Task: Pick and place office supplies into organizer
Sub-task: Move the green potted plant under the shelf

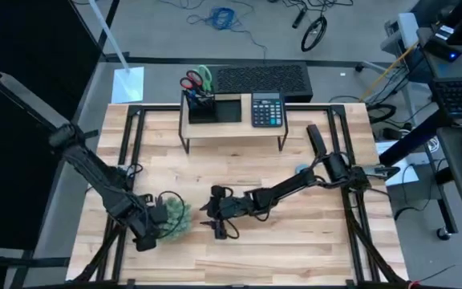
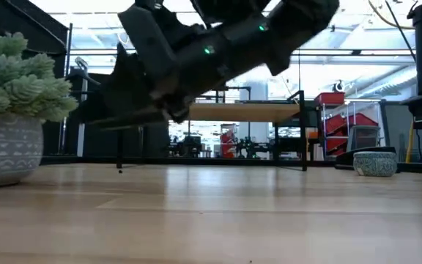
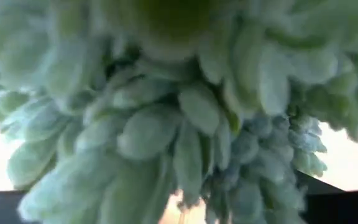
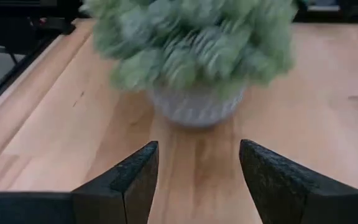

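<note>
The black organizer (image 1: 213, 109) stands on a light wooden riser shelf (image 1: 231, 128) at the table's far side. Red-handled scissors (image 1: 191, 81) and green-handled scissors (image 1: 204, 75) stick up out of its pen cup. My right gripper (image 4: 197, 152) hovers open above the middle of the table (image 1: 212, 213), with nothing between its fingers, pointing at a fuzzy green plant (image 4: 191, 43) in a pale pot (image 2: 6, 154). My left gripper (image 1: 159, 217) is right at the plant's left side; leaves (image 3: 166, 124) fill its wrist view.
A black calculator (image 1: 267, 109) sits on the riser beside the organizer, and a keyboard (image 1: 261, 79) lies behind the riser. A small patterned bowl (image 2: 376, 163) stands toward the table's right. Bare wood (image 1: 295, 241) lies near the front edge.
</note>
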